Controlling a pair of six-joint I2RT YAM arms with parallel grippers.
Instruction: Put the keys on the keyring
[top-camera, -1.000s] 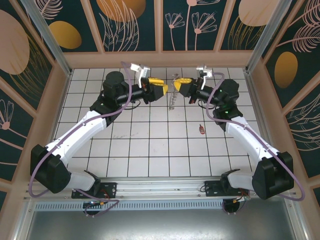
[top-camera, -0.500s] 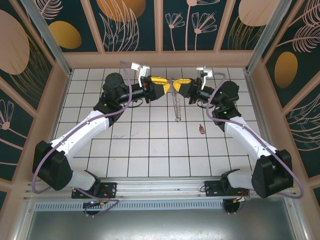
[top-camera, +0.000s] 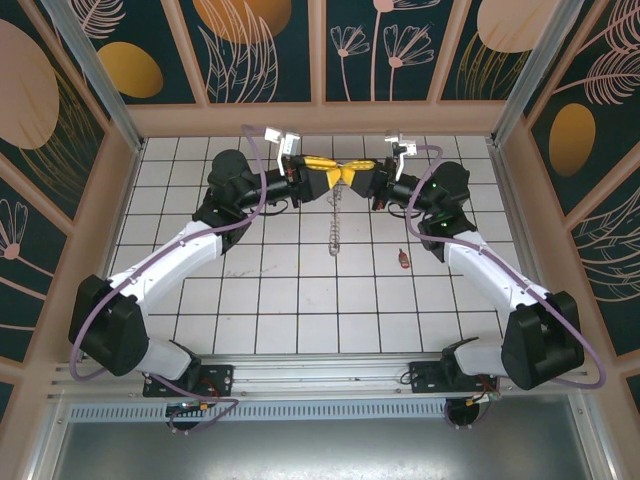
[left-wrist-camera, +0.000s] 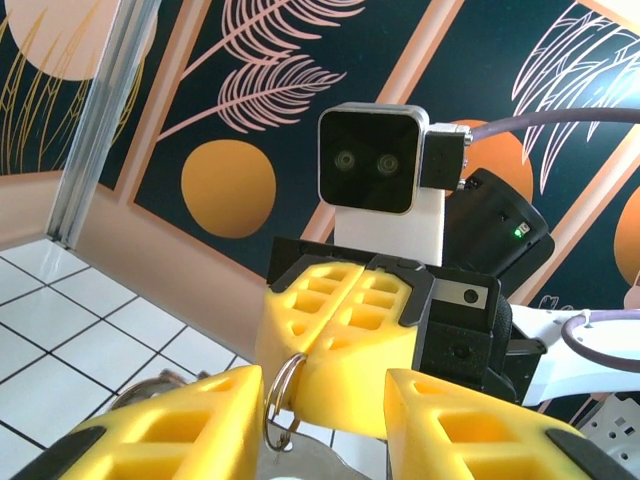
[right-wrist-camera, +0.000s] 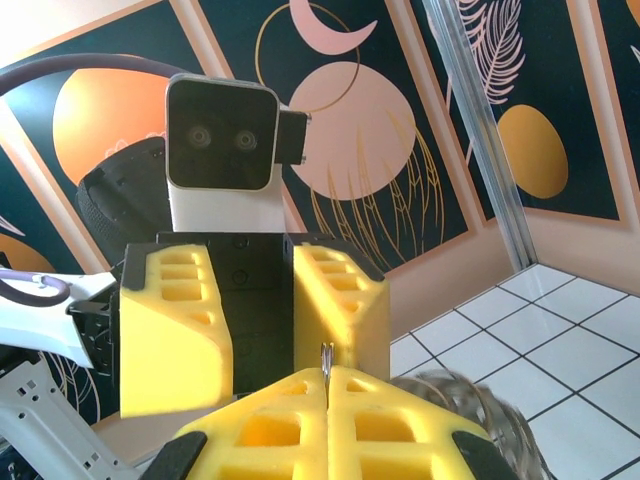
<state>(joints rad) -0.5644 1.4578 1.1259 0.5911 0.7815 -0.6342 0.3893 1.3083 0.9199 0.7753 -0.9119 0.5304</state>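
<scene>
Aloft, the right pincer (right-wrist-camera: 327, 385) is clamping the dangling keyring (top-camera: 335, 228). The left pincer (left-wrist-camera: 320, 382) is gaping narrowly around it.

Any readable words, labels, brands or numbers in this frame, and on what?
None readable. The white boxy wrist camera housing carries no marking; the dark wall panels show only leaf and circle patterns; the white tiled table is plain.

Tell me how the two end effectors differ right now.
The right end effector is shut on the keyring; the left end effector stands open, the ring between its jaws. The right end effector holds the keyring up; the left end effector grips nothing. Both are yellow-tipped and face each other.
</scene>
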